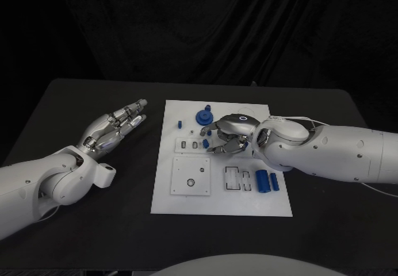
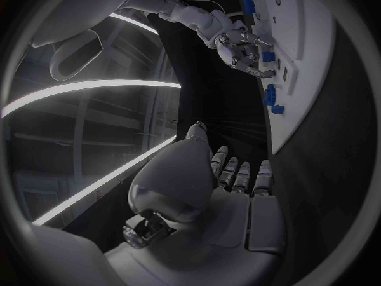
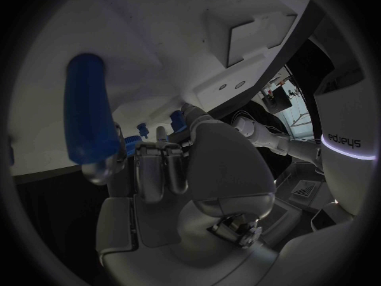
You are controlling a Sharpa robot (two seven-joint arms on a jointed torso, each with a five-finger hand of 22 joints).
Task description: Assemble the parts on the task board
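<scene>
- We see the left hand (image 1: 114,130) held above the black table (image 1: 75,103), well apart from the task board (image 1: 219,198), fingers stretched out and apart, holding nothing.
- On the board's middle, we find a blue gear-like part (image 1: 204,117) near the far edge and two blue cylinders (image 1: 267,180) lying side by side nearer the robot.
- The right hand (image 1: 228,138) sits over the board's centre, fingers part curled beside a blue cylindrical part (image 3: 89,108); we see fingertips touching its lower end in the right wrist view.
</scene>
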